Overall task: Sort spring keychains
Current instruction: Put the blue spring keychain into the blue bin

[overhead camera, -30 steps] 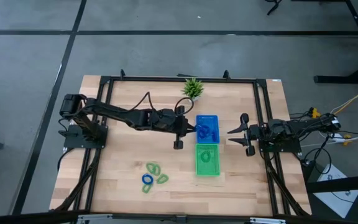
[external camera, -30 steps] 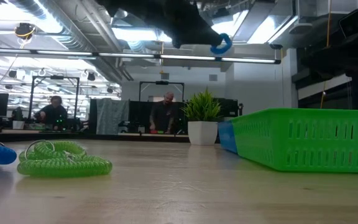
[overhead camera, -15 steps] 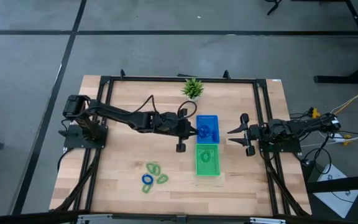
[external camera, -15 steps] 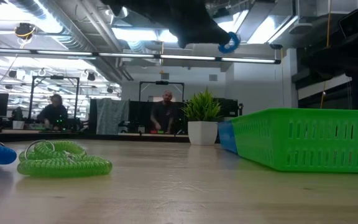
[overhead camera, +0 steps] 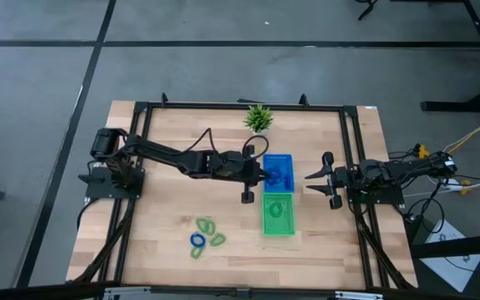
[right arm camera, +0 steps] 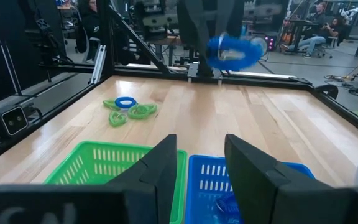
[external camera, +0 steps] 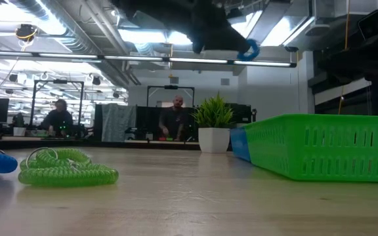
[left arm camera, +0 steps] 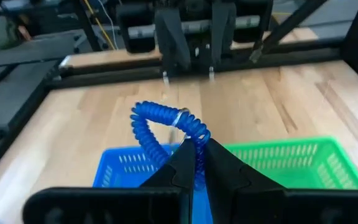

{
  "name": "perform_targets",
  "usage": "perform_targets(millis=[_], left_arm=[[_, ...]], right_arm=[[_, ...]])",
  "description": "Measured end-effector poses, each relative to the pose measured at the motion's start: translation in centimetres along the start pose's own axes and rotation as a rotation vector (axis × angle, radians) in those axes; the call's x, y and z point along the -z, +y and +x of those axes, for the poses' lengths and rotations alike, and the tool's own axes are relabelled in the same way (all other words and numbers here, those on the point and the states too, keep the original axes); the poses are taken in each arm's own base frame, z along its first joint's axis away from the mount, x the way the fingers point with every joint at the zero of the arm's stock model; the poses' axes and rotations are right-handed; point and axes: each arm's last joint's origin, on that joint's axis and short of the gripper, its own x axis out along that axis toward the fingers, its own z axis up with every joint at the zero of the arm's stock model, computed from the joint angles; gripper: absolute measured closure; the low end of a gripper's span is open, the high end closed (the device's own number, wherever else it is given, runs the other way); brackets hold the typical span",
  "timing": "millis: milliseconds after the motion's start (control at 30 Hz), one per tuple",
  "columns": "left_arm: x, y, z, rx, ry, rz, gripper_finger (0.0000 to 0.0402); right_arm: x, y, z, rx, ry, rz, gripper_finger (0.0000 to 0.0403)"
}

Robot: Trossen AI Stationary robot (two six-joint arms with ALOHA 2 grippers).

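My left gripper (overhead camera: 255,172) is shut on a blue spring keychain (left arm camera: 166,127), high above the left edge of the blue tray (overhead camera: 288,158). The keychain also shows in the low view (external camera: 249,50) and the right wrist view (right arm camera: 232,52). The green tray (overhead camera: 267,227) stands just nearer and holds a green keychain (overhead camera: 277,210). Three light green keychains (overhead camera: 206,225) and a blue one (overhead camera: 197,241) lie flat on the table at the near left. My right gripper (overhead camera: 313,177) waits open and empty to the right of the trays. My left gripper pinches the coil of the blue keychain (left arm camera: 190,138) between its two fingers, at one side of the loop. The rest of the loop sticks out past the fingertips. The keychain is lifted clear, high above the table and the trays.
A small potted plant (overhead camera: 258,117) stands at the far edge behind the blue tray. The blue tray holds blue keychains (overhead camera: 283,177). A black frame (overhead camera: 352,167) runs around the table. People sit in the room beyond the table.
My left gripper has carried the blue keychain toward the table's right edge, from left of the blue tray to above its left edge. It has stayed shut, and the keychain has stayed high and clear.
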Motion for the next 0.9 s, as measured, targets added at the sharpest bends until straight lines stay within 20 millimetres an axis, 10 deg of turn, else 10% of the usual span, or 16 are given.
perform_targets(millis=[900], left_arm=[[0.1, 1.2, 2.5, -0.016, 0.102, 0.084, 0.0384]], right_arm=[[0.0, 0.0, 0.0, 0.001, 0.0, 0.0, 0.0267]])
